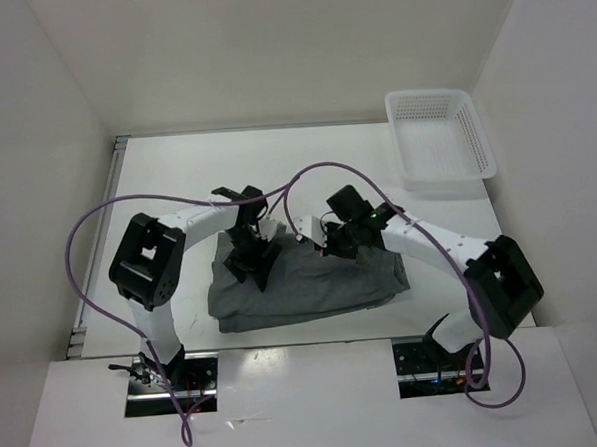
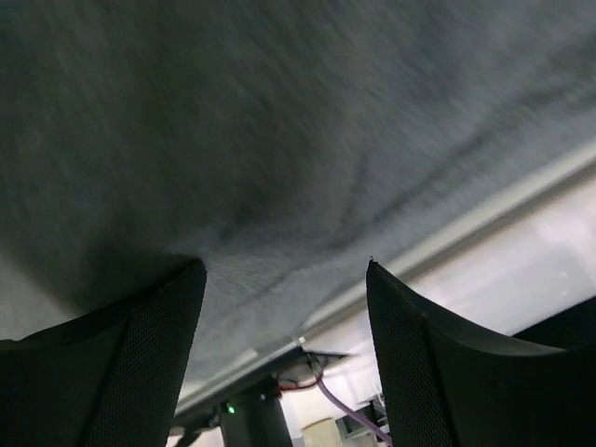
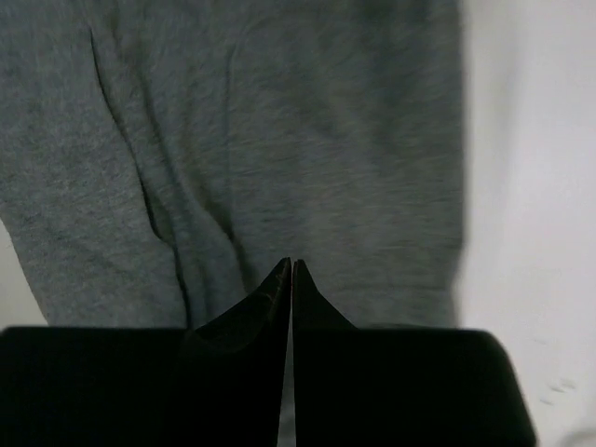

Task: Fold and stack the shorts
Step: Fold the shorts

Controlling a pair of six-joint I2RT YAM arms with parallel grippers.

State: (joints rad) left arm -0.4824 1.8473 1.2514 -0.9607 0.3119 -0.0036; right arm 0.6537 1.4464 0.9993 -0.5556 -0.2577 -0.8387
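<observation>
The grey shorts lie folded and flattened on the white table in the top view, between the two arms. My left gripper is over the shorts' left part. In the left wrist view its fingers stand wide apart and the gripper is open, with the grey fabric close in front and nothing held. My right gripper is at the shorts' upper right part. In the right wrist view it is shut with its tips together, just above the fabric, holding nothing that I can see.
A white perforated basket stands at the back right corner. White walls close in the table on the left, back and right. Purple cables loop over both arms. The table's bare surface shows right of the shorts' edge.
</observation>
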